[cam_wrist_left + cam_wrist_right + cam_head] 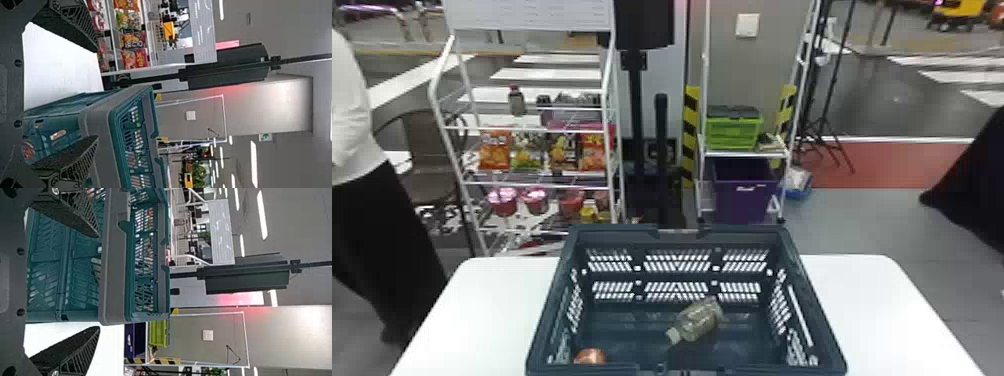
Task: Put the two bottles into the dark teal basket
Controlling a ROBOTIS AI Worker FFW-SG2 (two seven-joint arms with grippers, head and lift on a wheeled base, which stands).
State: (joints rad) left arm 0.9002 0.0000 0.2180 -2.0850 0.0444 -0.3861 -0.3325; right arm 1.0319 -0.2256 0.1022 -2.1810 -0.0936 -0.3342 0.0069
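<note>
Now | see-through bottle (701, 319), pale cap (673, 335) | lying in slotted dark teal basket (742, 233)

basket (617, 233): 1
table (477, 310): 1
clear bottle (698, 320) in basket: 1
orange item (590, 356) in basket, partly hidden: 1
snack bags (495, 151): 4
rack bottle (517, 103): 1
purple bin (743, 200): 1

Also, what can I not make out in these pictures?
Head view: lower part of the orange-brown thing, behind the basket rim; bottle or not, unclear.
Head view: the purple bin's floor, behind its front wall.
Left wrist view: the basket's end, cut off by the picture's edge.
</note>
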